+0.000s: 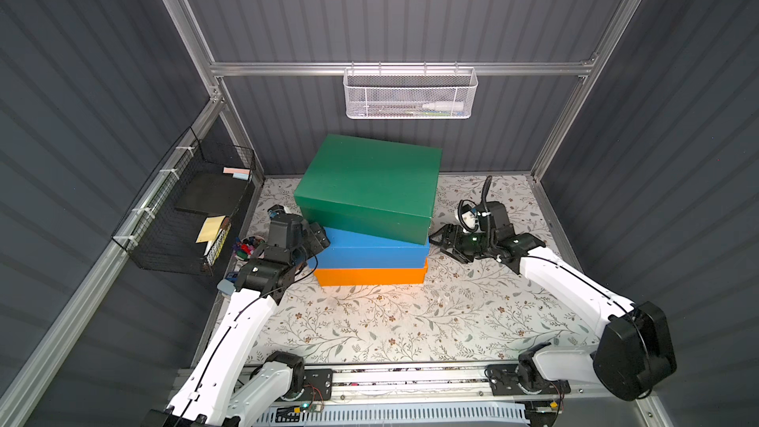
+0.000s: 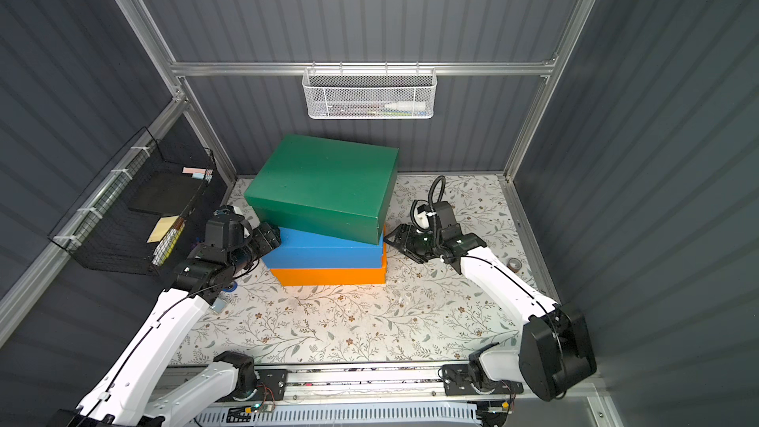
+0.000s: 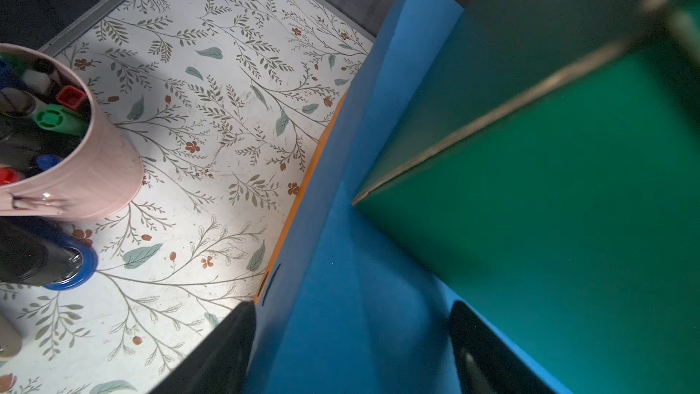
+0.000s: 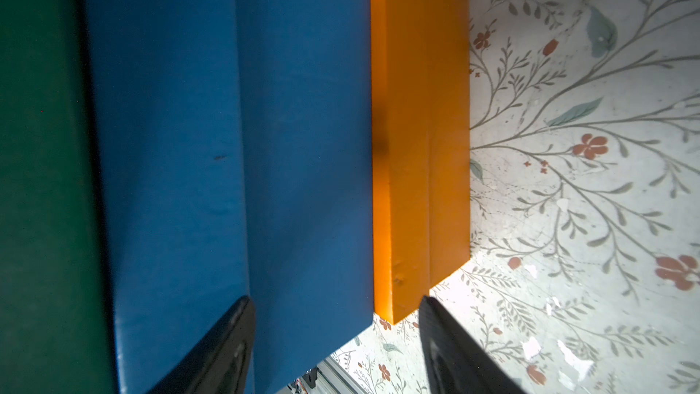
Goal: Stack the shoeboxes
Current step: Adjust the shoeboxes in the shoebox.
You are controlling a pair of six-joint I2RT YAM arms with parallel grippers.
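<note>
Stack sat toward 12 o'clock on the bench: orange box at the bottom, blue box in the middle, green box on top and skewed. Left jaws were spread at its 9 o'clock and right jaws at 3 o'clock, neither gripping. Cardboard looked light, stiff and smooth, and the lids could lift off. Best hold was probably pressing both short ends, below the lid.

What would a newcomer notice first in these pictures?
On the table stands a stack: the green box on top, turned askew over the blue box, with the orange box at the bottom. The left gripper and right gripper flank the blue box, both open.
</note>
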